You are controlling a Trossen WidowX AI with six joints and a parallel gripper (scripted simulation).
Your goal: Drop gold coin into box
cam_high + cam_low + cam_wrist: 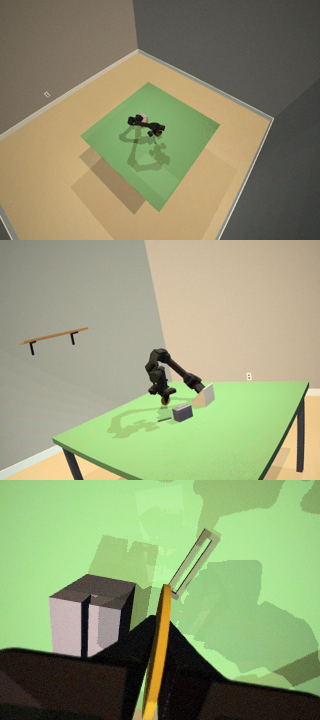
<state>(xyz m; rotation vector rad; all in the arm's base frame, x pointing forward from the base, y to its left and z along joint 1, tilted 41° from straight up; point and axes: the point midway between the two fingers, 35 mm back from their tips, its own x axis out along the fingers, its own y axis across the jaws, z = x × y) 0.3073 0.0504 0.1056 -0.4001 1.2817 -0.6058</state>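
Observation:
My gripper (166, 401) (157, 622) is shut on the gold coin (162, 401) (161, 640). The coin stands on edge between the fingertips, above the table. In the wrist view it leans slightly to the right at its far end. The dark-green holder (154, 140) (164, 419) (196, 567) is empty and lies beyond the coin's far end in the wrist view. The closed grey box (183, 413) (67, 625) is left of the fingers in the wrist view; its slot (85, 627) shows as a dark line, partly hidden by the left finger. In the top view the arm hides the box.
The pale wedge-shaped block (143, 116) (209, 395) stands at the arm's base, behind the box in the exterior view. The green table (160, 100) (232, 426) bears everything. A wooden wall shelf (52, 336) is far off to the left.

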